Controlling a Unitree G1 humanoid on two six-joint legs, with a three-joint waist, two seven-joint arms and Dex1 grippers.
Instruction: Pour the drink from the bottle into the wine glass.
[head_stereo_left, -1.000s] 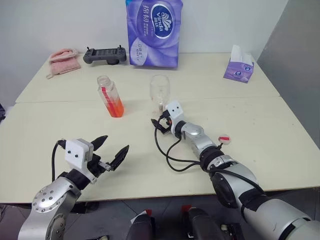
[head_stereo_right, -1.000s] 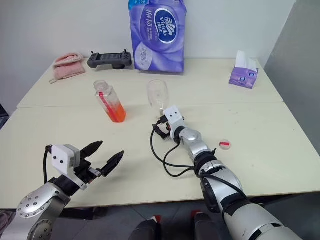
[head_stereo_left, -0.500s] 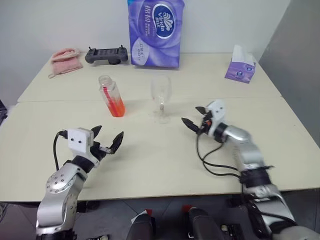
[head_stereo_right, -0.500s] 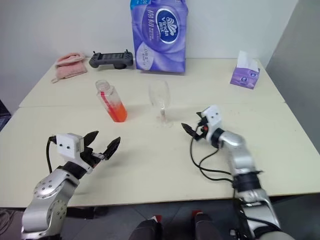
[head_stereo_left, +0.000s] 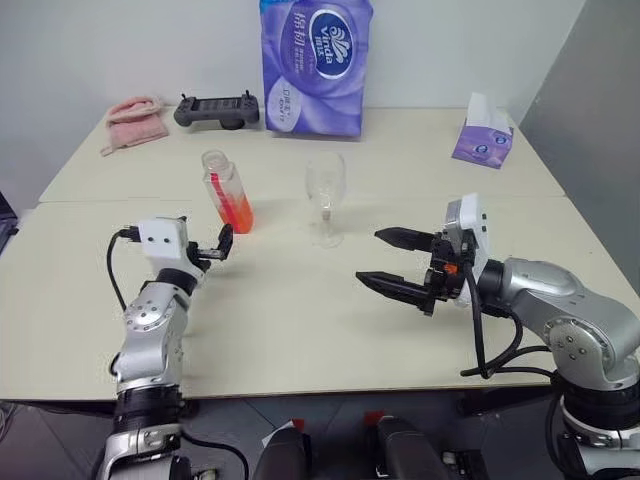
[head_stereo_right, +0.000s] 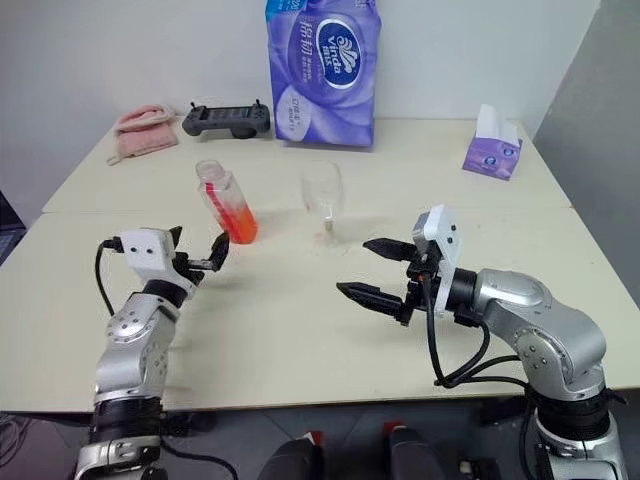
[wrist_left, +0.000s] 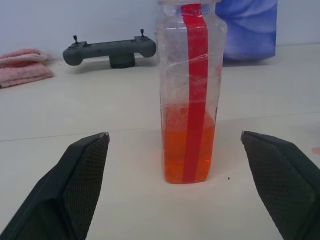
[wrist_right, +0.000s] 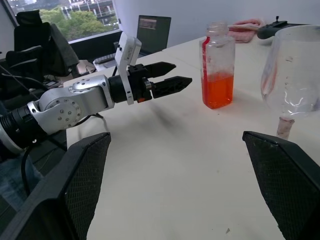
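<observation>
On matte beige table (head_stereo_left: 300, 320): squarish clear plastic bottle (head_stereo_left: 226, 192), rounded glass (head_stereo_left: 325, 196); both tools spread wide, empty.

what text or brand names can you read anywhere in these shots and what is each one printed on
"Vinda": in the blue oval logo on the tall purple tissue pack at the far edge of the table.
White characters beside that logo and the white circle lower on the pack: too small to read.
Small purple tissue box: print too blurred to read.
Red strip on the small clear plastic bottle: no readable text.
Black handheld controller: no legible markings.
</observation>
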